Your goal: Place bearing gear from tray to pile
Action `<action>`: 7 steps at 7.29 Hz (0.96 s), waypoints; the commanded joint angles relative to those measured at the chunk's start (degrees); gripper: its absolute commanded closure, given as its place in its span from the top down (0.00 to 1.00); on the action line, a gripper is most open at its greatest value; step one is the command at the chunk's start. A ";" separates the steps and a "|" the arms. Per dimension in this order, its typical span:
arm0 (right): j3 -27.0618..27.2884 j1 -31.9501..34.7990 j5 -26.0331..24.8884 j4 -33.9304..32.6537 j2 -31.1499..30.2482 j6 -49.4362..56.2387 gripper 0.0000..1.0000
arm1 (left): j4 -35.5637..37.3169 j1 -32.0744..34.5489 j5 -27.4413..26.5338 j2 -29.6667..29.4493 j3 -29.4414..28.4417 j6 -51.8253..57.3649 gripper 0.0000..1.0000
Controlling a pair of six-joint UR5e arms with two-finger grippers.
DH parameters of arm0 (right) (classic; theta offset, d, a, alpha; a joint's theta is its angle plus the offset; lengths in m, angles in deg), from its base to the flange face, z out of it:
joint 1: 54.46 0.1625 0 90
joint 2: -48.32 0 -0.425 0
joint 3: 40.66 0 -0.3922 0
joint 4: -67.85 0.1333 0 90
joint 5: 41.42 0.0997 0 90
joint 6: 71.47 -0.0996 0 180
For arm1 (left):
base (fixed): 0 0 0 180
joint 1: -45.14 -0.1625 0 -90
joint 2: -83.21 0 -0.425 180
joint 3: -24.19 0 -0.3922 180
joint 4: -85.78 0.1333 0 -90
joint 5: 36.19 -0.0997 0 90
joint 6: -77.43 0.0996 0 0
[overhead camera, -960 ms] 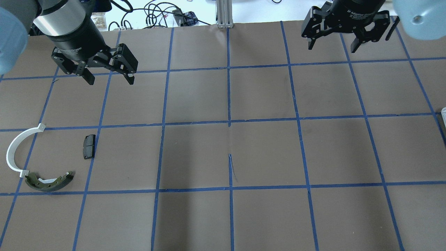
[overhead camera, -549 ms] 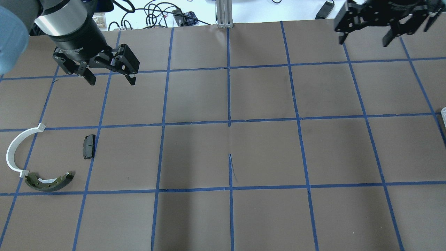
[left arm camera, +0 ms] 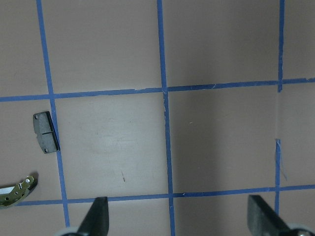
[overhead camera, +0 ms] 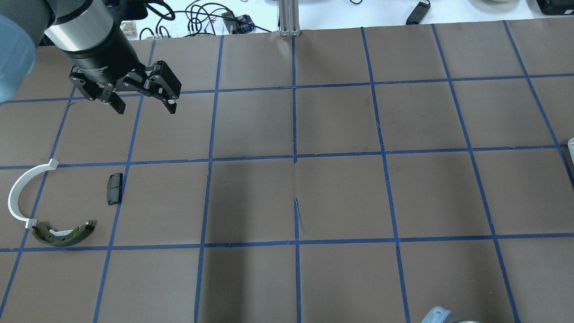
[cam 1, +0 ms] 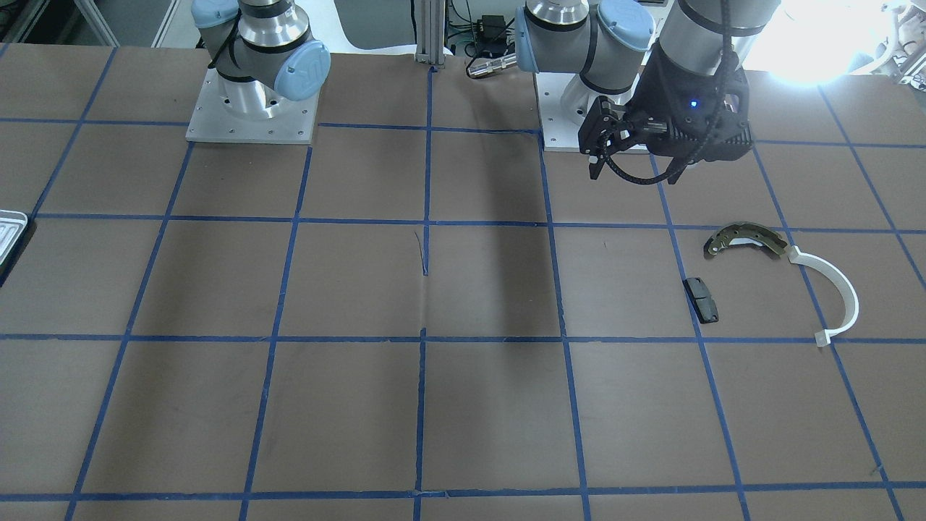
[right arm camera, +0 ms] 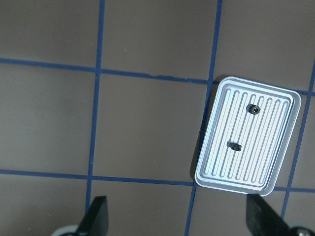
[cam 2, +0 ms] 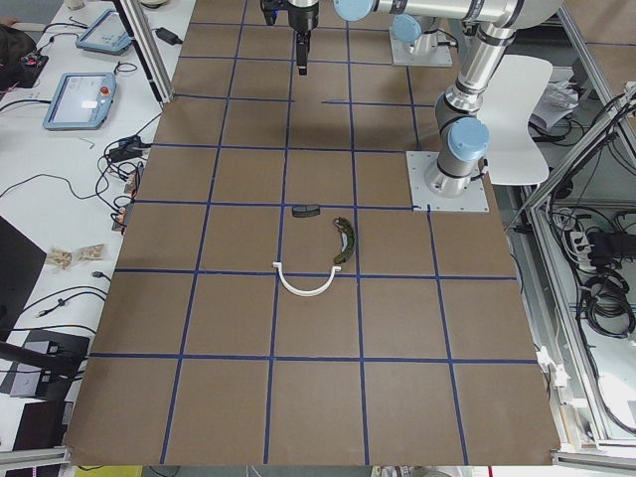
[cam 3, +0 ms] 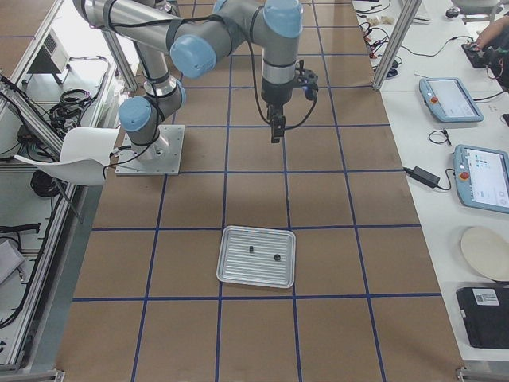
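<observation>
The silvery ribbed tray lies below my right gripper, which is open and empty, its fingers wide apart. The small black toothed bearing gear sits in the tray with another small dark part. The tray also shows in the exterior right view, with the right gripper high over the table behind it. The pile lies at the left: an olive shoe, a white arc and a black pad. My left gripper is open and empty, hovering beyond the pile.
Blue tape lines divide the brown table into squares. An aluminium post and cables stand at the far edge. A sliver of the tray shows at the right edge of the overhead view. Tablets lie on a side bench.
My right gripper has moved right and out of the overhead view, still open. The left gripper has shifted only slightly. The pile has not moved.
</observation>
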 commanded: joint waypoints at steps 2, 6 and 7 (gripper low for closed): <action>1.87 -11.51 0.59 -8.59 8.49 17.72 1.00 | 0.26 0.01 1.51 0.36 0.33 -0.40 1.00; 3.36 -11.61 0.41 -24.78 27.92 22.65 0.99 | 0.08 0.01 1.33 0.27 0.42 -0.40 1.00; 5.19 -11.69 0.41 -26.29 28.82 22.39 0.98 | 0.08 0.01 1.24 0.36 0.42 -0.40 1.00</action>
